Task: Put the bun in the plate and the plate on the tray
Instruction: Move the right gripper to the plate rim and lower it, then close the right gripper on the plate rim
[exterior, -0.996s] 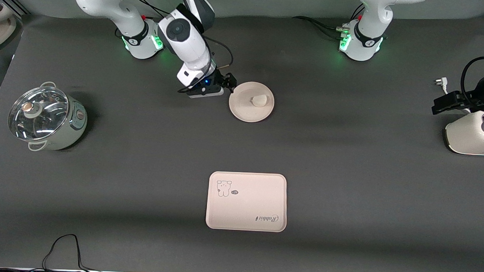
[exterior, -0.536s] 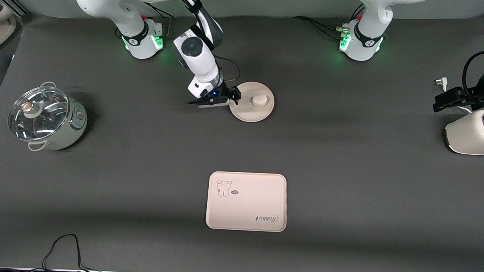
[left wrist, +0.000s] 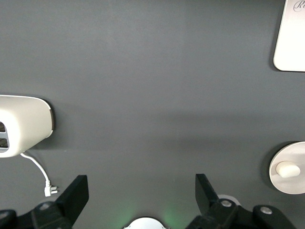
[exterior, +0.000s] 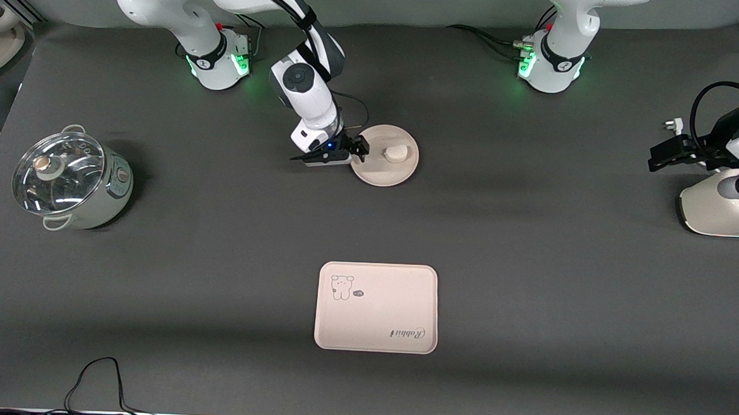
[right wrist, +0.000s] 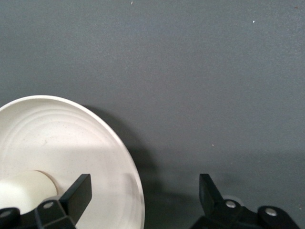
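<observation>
Front view: the small cream-white rounded bun (exterior: 396,152) lies in the round shallow cream-beige plate (exterior: 384,173); the rectangular cream-beige bear-printed tray (exterior: 376,307) sits nearer the camera, bare. Right wrist view alone shows the right gripper (right wrist: 141,190) spread wide — one finger over the plate's rim, gripping nothing. The left gripper (left wrist: 141,190) waits spread, beside a white appliance (exterior: 713,210).

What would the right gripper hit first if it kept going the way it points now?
The plate. The open right gripper sits low at the plate's rim on the right arm's side, pointing almost straight down. One finger looks over the rim, so the rim may slip between the fingers, with the bun next; height is unclear.
</observation>
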